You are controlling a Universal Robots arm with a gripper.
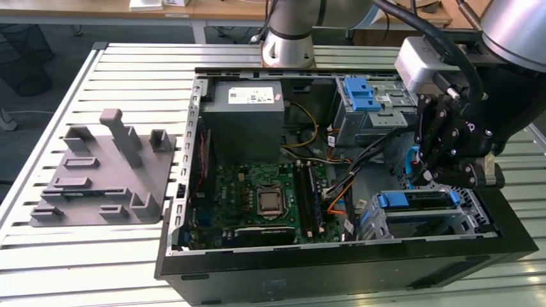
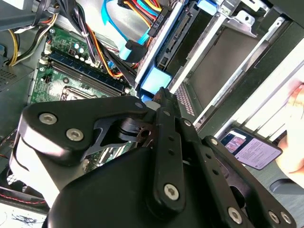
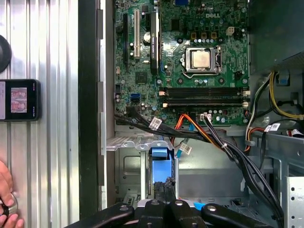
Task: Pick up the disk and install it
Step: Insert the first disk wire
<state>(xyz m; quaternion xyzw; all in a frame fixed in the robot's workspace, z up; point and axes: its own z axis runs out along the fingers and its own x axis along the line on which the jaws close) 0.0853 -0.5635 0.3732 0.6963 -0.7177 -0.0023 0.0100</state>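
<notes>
The disk [image 1: 415,200] sits in the lower drive cage at the front right corner of the open computer case [image 1: 341,268], its blue side rails showing at both ends. In the first wrist view the disk [image 3: 159,154] stands edge-on in the cage slot with a blue rail end facing the camera. My gripper [image 1: 465,182] hangs just above it, fingers shut together with nothing between them. In both wrist views the gripper [image 3: 166,187] [image 2: 163,92] has its tips close to the disk's blue rail [image 2: 154,80]; whether they touch it I cannot tell.
Cables [image 3: 213,137] run from the motherboard [image 1: 265,198] beside the cage. A grey power supply [image 1: 247,105] and an upper cage with a blue latch [image 1: 362,96] stand at the back. A grey fixture [image 1: 102,179] lies outside the case. A phone [image 3: 19,99] and a person's hand [image 3: 5,199] are beside the case.
</notes>
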